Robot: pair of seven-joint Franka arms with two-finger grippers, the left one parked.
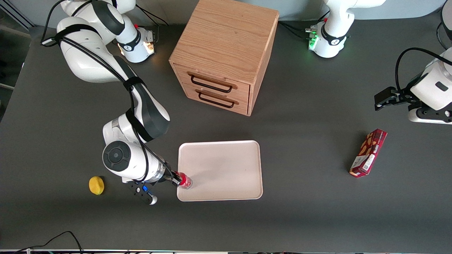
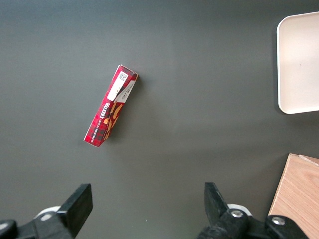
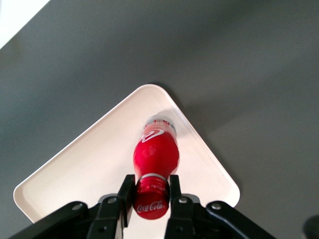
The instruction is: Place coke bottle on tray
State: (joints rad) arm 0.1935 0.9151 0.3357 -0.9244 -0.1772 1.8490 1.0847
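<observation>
Already the small red-labelled coke bottle [image 3: 155,152] with its red cap stands over a corner of the pale pinkish-white rectangular tray [image 1: 226,165], low and left of centre in the front view, its clear base apparently at the tray floor. The black two-finger gripper [image 3: 151,191] is clenched on the bottle's cap. Such a bottle is probably light, stiff and smooth-walled; tall for its narrow base, it may topple, so the cap hold suits it.
</observation>
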